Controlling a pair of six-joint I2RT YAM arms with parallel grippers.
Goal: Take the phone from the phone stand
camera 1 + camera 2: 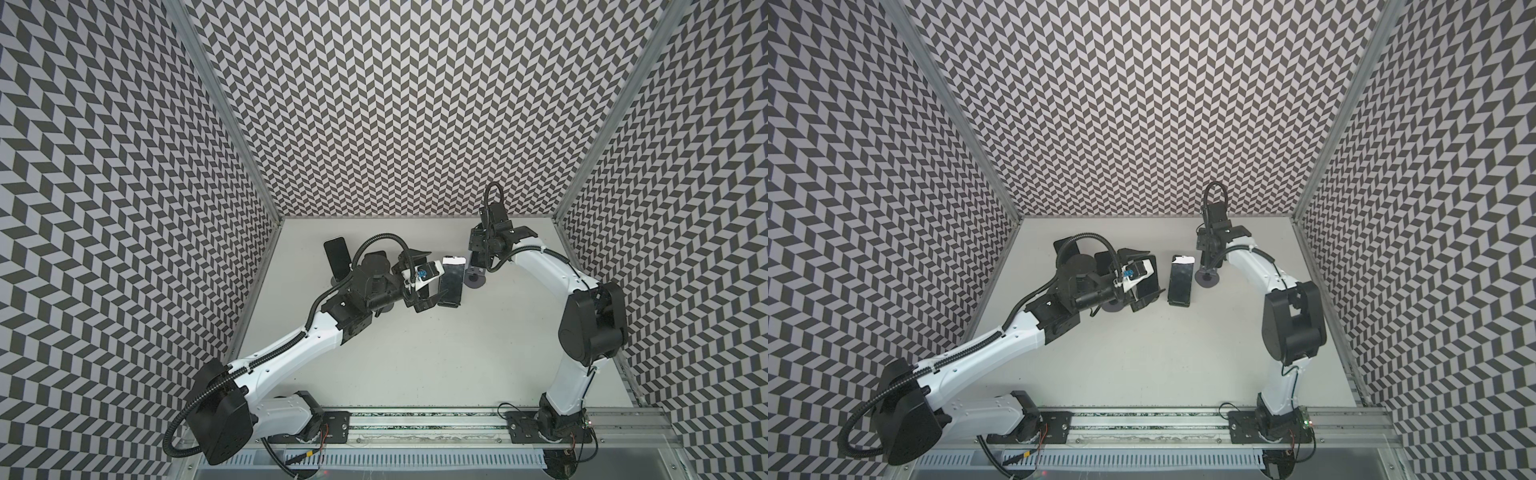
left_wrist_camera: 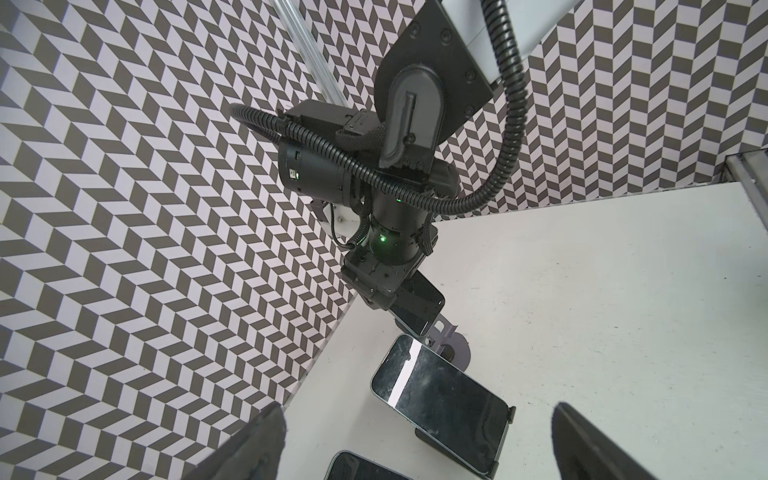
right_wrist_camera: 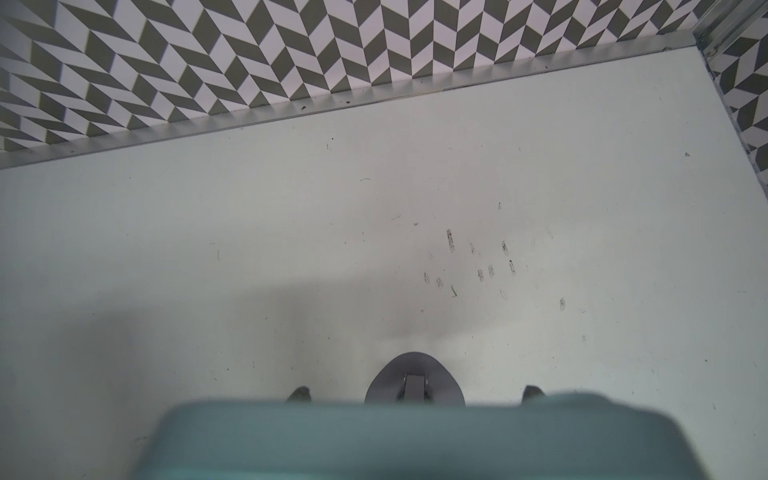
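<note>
Four phones: right tool (image 3: 415,392) clamps first phone (image 2: 419,309) at a grey stand (image 1: 475,281); second phone (image 1: 451,279), third phone (image 2: 361,466) and fourth phone (image 1: 336,255) sit leftward; left tool (image 2: 417,411) gapes.

Brightness: bright, even and diffuse in every view.
Shadows: soft-edged grey smear on the pale matte tabletop (image 3: 257,316), lower left of the right wrist frame.
Glare: white streak across the glossy black-screened rectangular phone (image 2: 440,399), lower centre of the left wrist frame.
Blur: teal flat-backed phone (image 3: 415,436) along the right wrist frame's bottom edge, wholly out of focus.
Distortion: black-and-white chevron walls (image 1: 104,208) splay toward the corners in both top views.
</note>
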